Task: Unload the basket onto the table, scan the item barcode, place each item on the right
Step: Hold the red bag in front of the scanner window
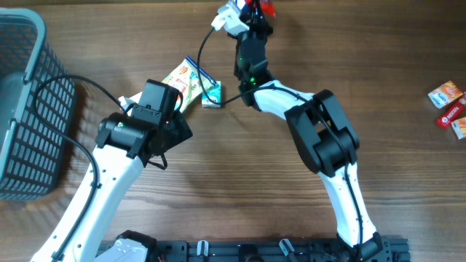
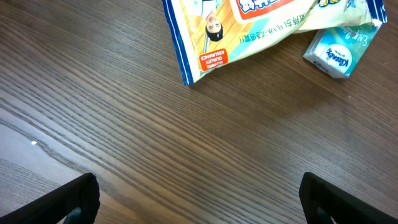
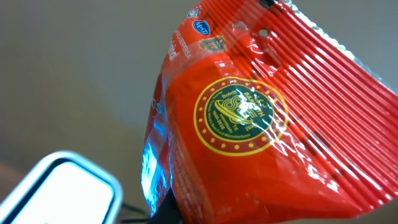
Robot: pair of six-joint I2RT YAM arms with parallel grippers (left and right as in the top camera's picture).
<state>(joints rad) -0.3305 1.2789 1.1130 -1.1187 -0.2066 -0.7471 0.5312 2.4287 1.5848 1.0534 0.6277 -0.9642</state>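
Note:
A shiny red packet (image 3: 261, 124) with a yellow round emblem fills the right wrist view, and my right gripper (image 1: 254, 23) is shut on its lower end. Only one dark finger (image 3: 176, 210) shows under the wrapper. A white scanner (image 3: 56, 193) sits at the lower left, right next to the packet, and blue light falls on the packet's left edge. From overhead, the red packet (image 1: 265, 8) and the scanner (image 1: 228, 20) are at the table's far edge. My left gripper (image 2: 199, 202) hangs open over bare wood, holding nothing.
A yellow-green snack bag (image 2: 261, 25) and a small tissue pack (image 2: 339, 53) lie just beyond the left gripper. A dark mesh basket (image 1: 29, 109) stands at the left edge. A few small packets (image 1: 450, 109) lie at the far right.

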